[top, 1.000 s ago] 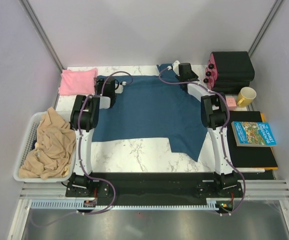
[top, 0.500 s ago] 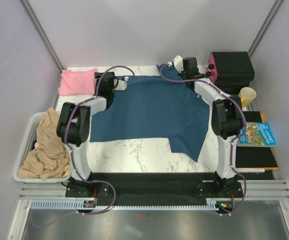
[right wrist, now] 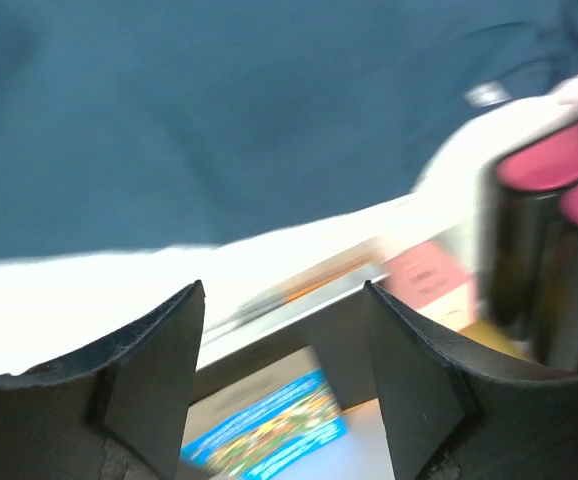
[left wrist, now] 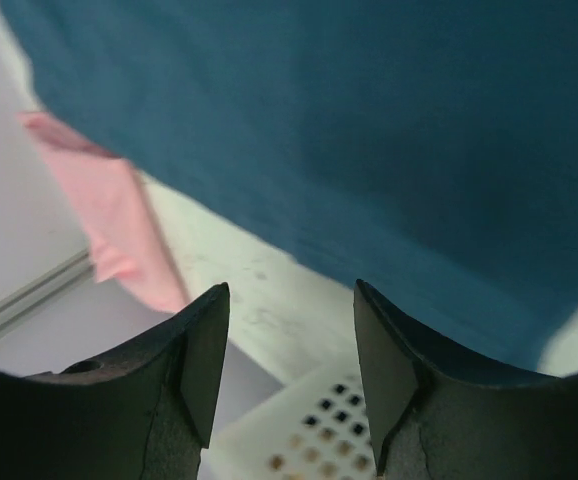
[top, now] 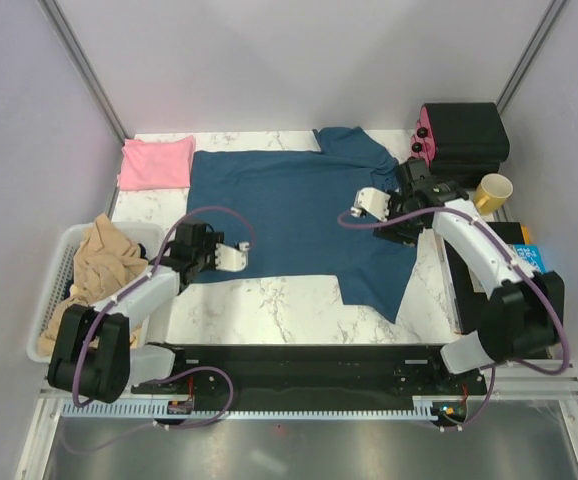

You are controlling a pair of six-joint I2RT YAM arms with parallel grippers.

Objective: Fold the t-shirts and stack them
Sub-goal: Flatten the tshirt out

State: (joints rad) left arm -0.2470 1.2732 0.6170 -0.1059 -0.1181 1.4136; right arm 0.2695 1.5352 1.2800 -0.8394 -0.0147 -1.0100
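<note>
Between the left tool and right tool, both just drawn back from its far edge and released, empty, the large dark teal-blue cotton t-shirt lies spread open on the white marble bench, seemingly ready for folding.

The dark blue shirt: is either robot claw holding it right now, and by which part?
Neither. The left gripper and right gripper both stand open with nothing between their fingers; the dark blue t-shirt lies loose on the table.
</note>
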